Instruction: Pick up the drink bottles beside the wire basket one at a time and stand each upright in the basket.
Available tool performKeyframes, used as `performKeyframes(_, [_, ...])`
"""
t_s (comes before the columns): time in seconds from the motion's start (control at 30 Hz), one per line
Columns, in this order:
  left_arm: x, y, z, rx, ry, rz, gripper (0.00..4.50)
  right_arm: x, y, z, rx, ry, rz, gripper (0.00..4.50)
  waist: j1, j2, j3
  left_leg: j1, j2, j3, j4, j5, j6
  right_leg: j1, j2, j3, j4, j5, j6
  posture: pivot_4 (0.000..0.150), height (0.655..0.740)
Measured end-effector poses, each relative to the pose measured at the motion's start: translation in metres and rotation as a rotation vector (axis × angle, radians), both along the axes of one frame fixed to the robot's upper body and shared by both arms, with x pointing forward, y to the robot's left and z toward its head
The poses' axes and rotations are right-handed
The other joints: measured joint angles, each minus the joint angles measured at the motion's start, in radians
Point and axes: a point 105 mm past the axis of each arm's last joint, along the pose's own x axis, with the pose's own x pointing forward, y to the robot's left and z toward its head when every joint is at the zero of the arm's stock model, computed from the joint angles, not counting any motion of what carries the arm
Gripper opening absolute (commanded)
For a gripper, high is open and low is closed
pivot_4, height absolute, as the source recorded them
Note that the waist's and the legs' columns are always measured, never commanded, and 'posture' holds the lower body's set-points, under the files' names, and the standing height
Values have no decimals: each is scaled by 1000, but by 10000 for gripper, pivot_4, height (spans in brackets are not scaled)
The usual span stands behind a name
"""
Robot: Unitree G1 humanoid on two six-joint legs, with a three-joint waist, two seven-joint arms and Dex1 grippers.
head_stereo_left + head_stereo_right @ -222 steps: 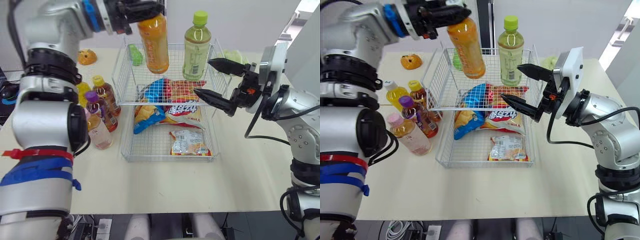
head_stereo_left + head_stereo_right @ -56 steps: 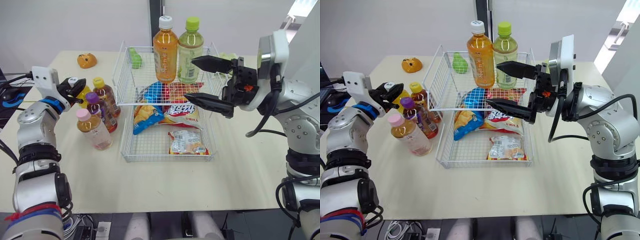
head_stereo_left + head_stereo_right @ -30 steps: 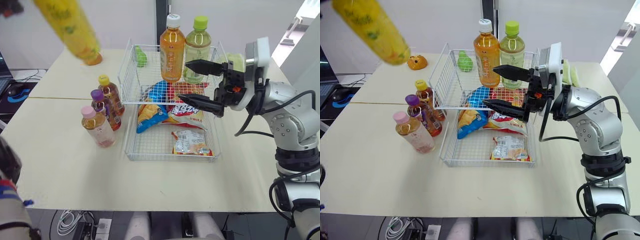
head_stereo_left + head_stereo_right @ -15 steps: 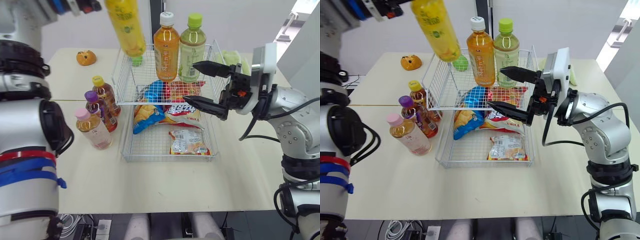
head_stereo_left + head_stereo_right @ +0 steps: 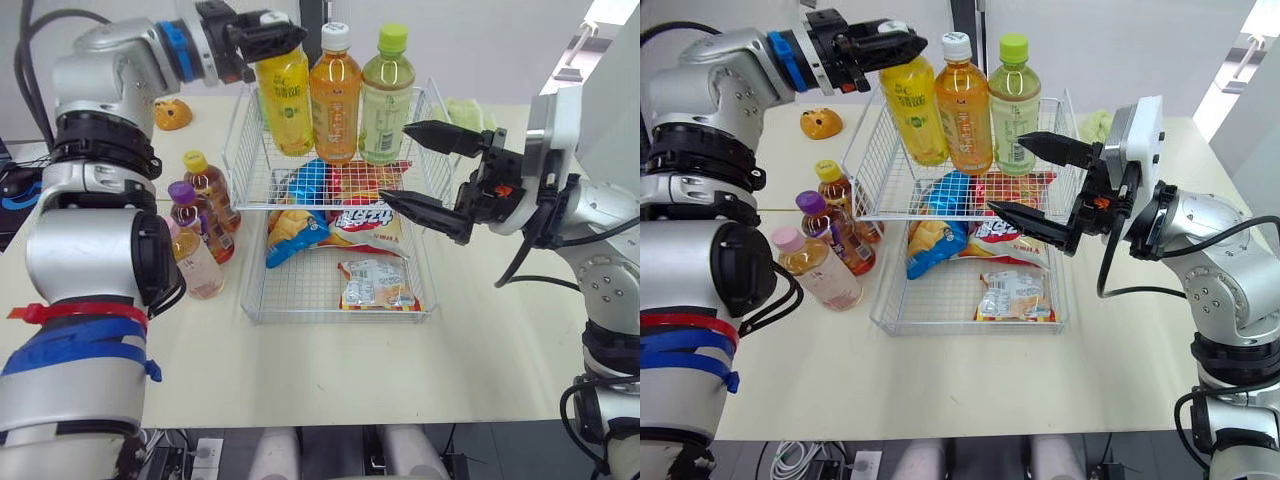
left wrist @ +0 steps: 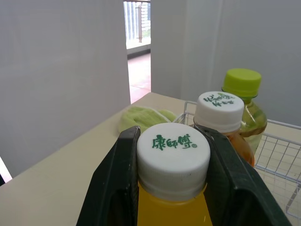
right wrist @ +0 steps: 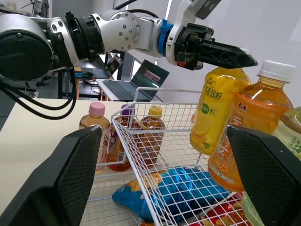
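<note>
My left gripper (image 5: 268, 24) is shut on the white cap (image 6: 173, 150) of a yellow drink bottle (image 5: 285, 100). The bottle hangs slightly tilted, its lower end inside the back left corner of the wire basket (image 5: 246, 150). It is close beside an orange bottle (image 5: 335, 95) and a green bottle (image 5: 385, 95) that stand upright in the basket. Three more bottles stand left of the basket, capped yellow (image 5: 212, 190), purple (image 5: 190, 215) and pink (image 5: 195, 265). My right gripper (image 5: 395, 162) is open over the basket's right side, holding nothing.
Snack bags lie on the basket floor: a blue one (image 5: 300, 210), a red one (image 5: 365, 215) and a small packet (image 5: 378, 285). An orange toy (image 5: 173, 114) sits at the back left of the table and a green cloth (image 5: 460, 112) behind the basket's right side.
The yellow bottle has come down from the air above the basket's back left into that corner, next to the orange bottle. The right gripper has stayed about where it was.
</note>
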Motion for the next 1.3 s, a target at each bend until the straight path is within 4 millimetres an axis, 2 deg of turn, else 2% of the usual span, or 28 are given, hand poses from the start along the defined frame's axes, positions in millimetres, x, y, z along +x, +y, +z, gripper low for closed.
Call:
performKeyframes(0.27, [1, -3, -2, -3, -28, -13, 13520, -3, 1, 0, -4, 8, 10, 45000, 0, 0, 0, 0, 0, 0, 0, 0, 0, 0, 0, 0, 0, 0, 0, 1500, 7400])
performKeyframes(0.57, [-2, -3, -5, -2, -18, -44, 42797, -5, 2, 0, -4, 10, 21, 45000, 0, 0, 0, 0, 0, 0, 0, 0, 0, 0, 0, 0, 1, 0, 0, 1500, 7400])
performKeyframes(0.6, [-3, -2, -4, -2, -19, -43, 44517, -6, 2, 0, -4, 10, 22, 45000, 0, 0, 0, 0, 0, 0, 1, 0, 0, 0, 0, 0, 1, 0, 0, 1500, 7400])
performKeyframes(0.7, [-6, 5, 3, 0, -39, -27, 44517, -6, 2, 0, -8, 10, 28, 45000, -3, 0, 0, 0, 0, 0, 0, 0, 0, 0, 0, 0, 1, 0, 0, 1500, 7400])
performKeyframes(0.93, [-21, 46, 13, -40, -62, 53, 44517, -6, 3, -2, -16, 19, 47, 45000, -3, 0, 0, 1, 0, 0, 1, 0, 0, 0, 0, 0, 1, 0, 0, 1500, 7400])
performKeyframes(1.0, [-29, 66, 19, -75, -81, 102, 44517, -6, 4, -3, -18, 23, 55, 45000, -5, 0, 0, 1, 1, 0, 1, 0, 0, 0, 0, 0, 1, 0, 0, 1500, 7400])
performKeyframes(1.1, [-43, 106, 25, -126, -120, 228, 44517, -4, 5, -5, -18, 37, 63, 45000, -6, 1, 0, 1, 1, 0, 1, 0, 0, 0, 0, 0, 2, 0, 0, 1500, 7400])
performKeyframes(1.2, [-56, 141, 12, -149, -120, 352, 44517, -4, 6, -6, -20, 44, 79, 45000, -4, 1, -1, 2, 1, -1, 1, 0, 0, 1, 0, 0, 2, 0, 0, 1500, 7400])
performKeyframes(1.3, [-67, 163, -8, -169, -107, 439, 44517, -5, 11, -8, -33, 53, 109, 45000, 0, 1, -1, 2, 1, -1, 2, 1, -1, 2, -1, 0, 2, 0, 0, 1500, 7400])
